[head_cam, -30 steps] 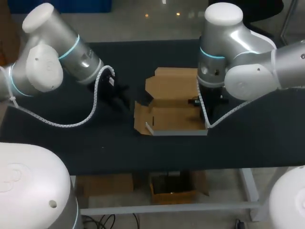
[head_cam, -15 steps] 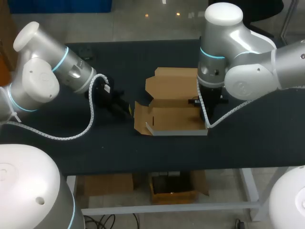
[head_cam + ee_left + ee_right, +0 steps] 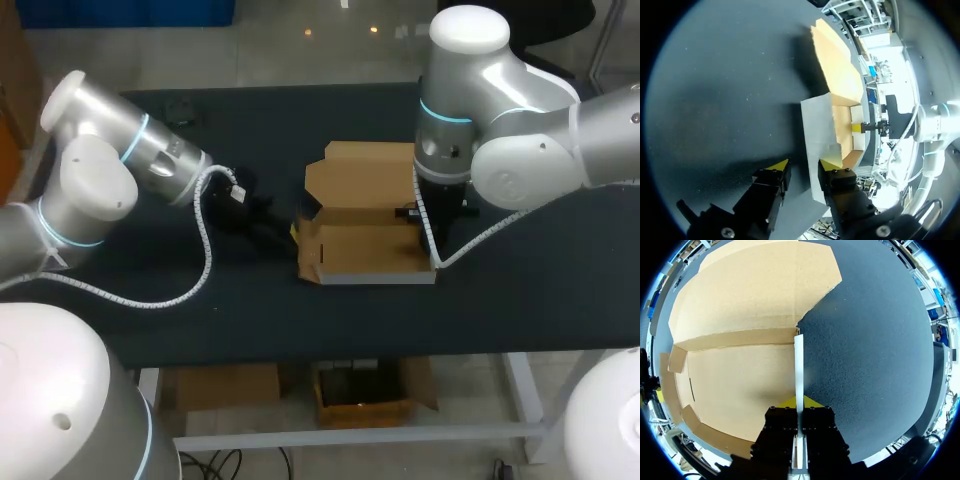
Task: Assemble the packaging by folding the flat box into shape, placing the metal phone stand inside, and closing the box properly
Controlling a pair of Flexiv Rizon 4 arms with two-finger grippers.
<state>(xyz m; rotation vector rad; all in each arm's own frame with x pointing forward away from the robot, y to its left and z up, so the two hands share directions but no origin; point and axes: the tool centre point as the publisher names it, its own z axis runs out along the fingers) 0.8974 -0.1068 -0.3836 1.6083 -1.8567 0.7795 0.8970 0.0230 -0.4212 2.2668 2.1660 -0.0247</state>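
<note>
Centrally in the head view, the half-folded brown cardboard box (image 3: 365, 250) is sitting on the black table (image 3: 530, 295), its lid lying open toward the frame's top. The right gripper (image 3: 798, 402) is pinching the box's right wall (image 3: 798, 365). The left gripper (image 3: 802, 167) is standing spread, one finger against the raised left flap (image 3: 817, 125).

**Box flap in front of spread fingers**

The left gripper (image 3: 802, 166) has its fingers apart. The pale side flap (image 3: 817, 125) of the box (image 3: 840, 85) stands in front of them at the frame's centre, close to one finger. The right gripper (image 3: 860, 128) sits at the box's far wall, and the dark table (image 3: 725, 100) lies all around.
</note>
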